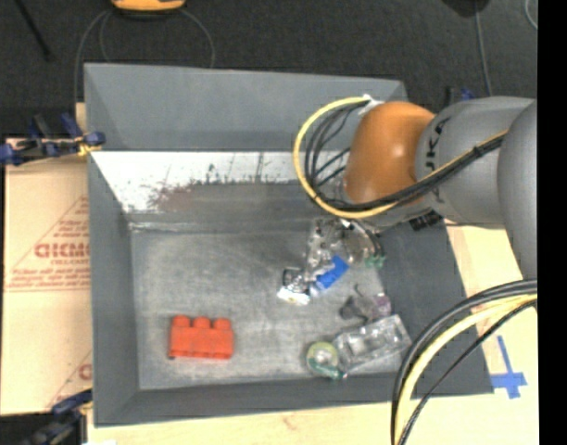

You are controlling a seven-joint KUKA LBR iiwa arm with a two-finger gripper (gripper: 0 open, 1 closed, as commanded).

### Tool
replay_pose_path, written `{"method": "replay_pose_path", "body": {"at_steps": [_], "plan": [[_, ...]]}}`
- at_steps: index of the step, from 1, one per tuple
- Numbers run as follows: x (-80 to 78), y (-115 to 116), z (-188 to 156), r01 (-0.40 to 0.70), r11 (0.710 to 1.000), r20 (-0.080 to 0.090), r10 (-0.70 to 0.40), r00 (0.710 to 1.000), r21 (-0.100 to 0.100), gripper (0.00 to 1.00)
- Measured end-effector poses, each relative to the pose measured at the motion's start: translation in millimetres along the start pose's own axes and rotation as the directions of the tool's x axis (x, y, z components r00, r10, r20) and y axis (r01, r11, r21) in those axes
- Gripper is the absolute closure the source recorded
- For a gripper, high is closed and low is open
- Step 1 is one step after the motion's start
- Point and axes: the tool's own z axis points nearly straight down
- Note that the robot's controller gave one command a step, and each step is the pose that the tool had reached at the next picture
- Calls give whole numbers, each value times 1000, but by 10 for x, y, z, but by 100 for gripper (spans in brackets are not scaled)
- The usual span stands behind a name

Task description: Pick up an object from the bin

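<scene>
The claw (333, 251) hangs low in the right half of the grey bin (112, 276), just under the arm's orange cover (384, 151). It sits down among a small cluster of loose things. Whether it is open or closed cannot be told, because its tip blends into the clutter beneath it. Right below it, touching or very nearly so, lies a small blue piece (332, 273), tilted. Just left of that is a small white piece (293, 293) with dark marks. Whether either one is gripped cannot be told. To the lower right of these lies a dark, purplish bit (371, 299). Below that, near the bin's front right corner, rests a clear plastic item (374, 338), with a round pale-green thing (322, 358) against its left end. Well apart from all this, at the front left of the bin floor, a red toy brick (201, 338) with three studs along its top lies alone.
</scene>
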Motion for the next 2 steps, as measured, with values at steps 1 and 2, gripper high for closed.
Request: {"method": "replay_pose_path", "body": {"at_steps": [1, 2], "plan": [[7, 0, 8, 0, 1000, -2, 0, 1000, 0, 0], [2, -1, 1, 1, 1000, -2, -1, 1000, 0, 100]]}}
